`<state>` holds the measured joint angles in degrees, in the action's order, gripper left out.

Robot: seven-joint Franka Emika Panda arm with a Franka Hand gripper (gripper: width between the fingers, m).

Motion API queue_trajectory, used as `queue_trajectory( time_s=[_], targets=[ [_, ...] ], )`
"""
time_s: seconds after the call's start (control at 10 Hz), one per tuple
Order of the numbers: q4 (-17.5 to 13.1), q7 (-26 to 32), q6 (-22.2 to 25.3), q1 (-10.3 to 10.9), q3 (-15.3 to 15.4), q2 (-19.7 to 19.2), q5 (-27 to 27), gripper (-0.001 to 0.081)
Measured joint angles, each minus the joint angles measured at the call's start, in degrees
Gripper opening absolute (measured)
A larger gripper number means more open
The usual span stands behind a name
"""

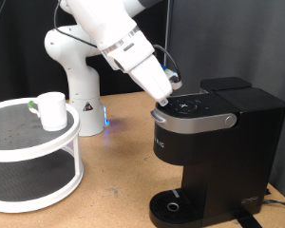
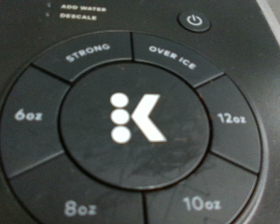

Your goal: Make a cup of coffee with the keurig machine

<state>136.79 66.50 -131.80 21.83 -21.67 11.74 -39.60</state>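
The black keurig machine (image 1: pixel 214 142) stands at the exterior view's right, its silver-grey lid handle closed and its round drip tray (image 1: pixel 173 205) bare. My gripper (image 1: pixel 167 94) hangs just above the machine's top button panel, at its near-left edge; its fingers are too small to read. The wrist view is filled by the round button panel (image 2: pixel 135 117): a central K button, with STRONG, OVER ICE, 6oz, 8oz, 10oz and 12oz segments around it and a power button (image 2: pixel 196 20). No fingers show there. The white cup (image 1: pixel 52 109) stands on the top tier of a white rack, far from the gripper.
The white two-tier round rack (image 1: pixel 33 157) stands at the exterior view's left; a small green mark (image 1: pixel 32 102) sits at the top of the cup's handle. The arm's white base (image 1: pixel 78 76) is behind, with a blue light at its foot.
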Motion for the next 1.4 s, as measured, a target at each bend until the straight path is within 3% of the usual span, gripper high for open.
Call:
queue_trajectory(
  time_s=[0.5,1.0,1.4],
  targets=[
    [0.03,0.00,-0.09,0.00,-0.19,0.00,-0.26,0.0000],
    [-0.13,4.43,-0.06,-0.04,-1.93,0.87,-6.87,0.0000],
    [-1.71,4.31,3.00,-0.13,-3.36,2.89,-7.69,0.0000]
  ],
)
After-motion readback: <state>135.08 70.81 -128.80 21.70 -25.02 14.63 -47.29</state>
